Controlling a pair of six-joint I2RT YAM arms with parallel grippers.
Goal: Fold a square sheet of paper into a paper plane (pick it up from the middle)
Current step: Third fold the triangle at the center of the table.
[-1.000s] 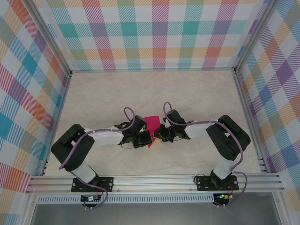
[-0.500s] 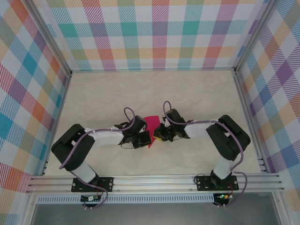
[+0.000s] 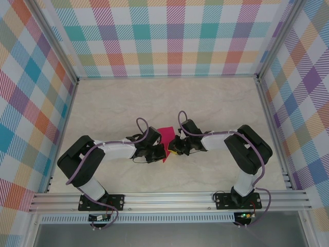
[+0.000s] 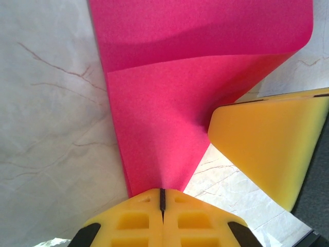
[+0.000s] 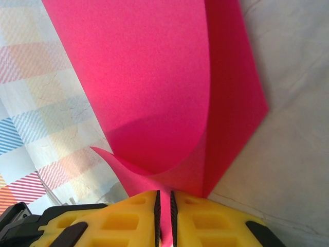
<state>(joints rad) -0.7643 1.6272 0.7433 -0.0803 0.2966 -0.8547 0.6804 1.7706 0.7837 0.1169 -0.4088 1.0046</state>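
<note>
The square sheet of paper (image 3: 165,136), magenta-pink, is folded and curled between my two grippers near the table's middle front. In the left wrist view the paper (image 4: 169,103) narrows to a point that runs into my left gripper (image 4: 162,198), which is shut on it. In the right wrist view a loose flap of the paper (image 5: 154,77) bows upward, and its lower edge sits loose between my right gripper's slightly open fingers. From above, the left gripper (image 3: 160,152) and right gripper (image 3: 175,149) nearly meet at the paper. One yellow right fingertip (image 4: 267,139) touches the sheet's edge.
The pale marble tabletop (image 3: 169,103) stretches behind the grippers. Checked cloth walls (image 3: 175,36) on an aluminium frame close in the back and both sides. A metal rail (image 3: 169,198) with both arm bases runs along the near edge.
The right arm's elbow has edged slightly left. The left gripper is still shut on the paper, the right still slightly open.
</note>
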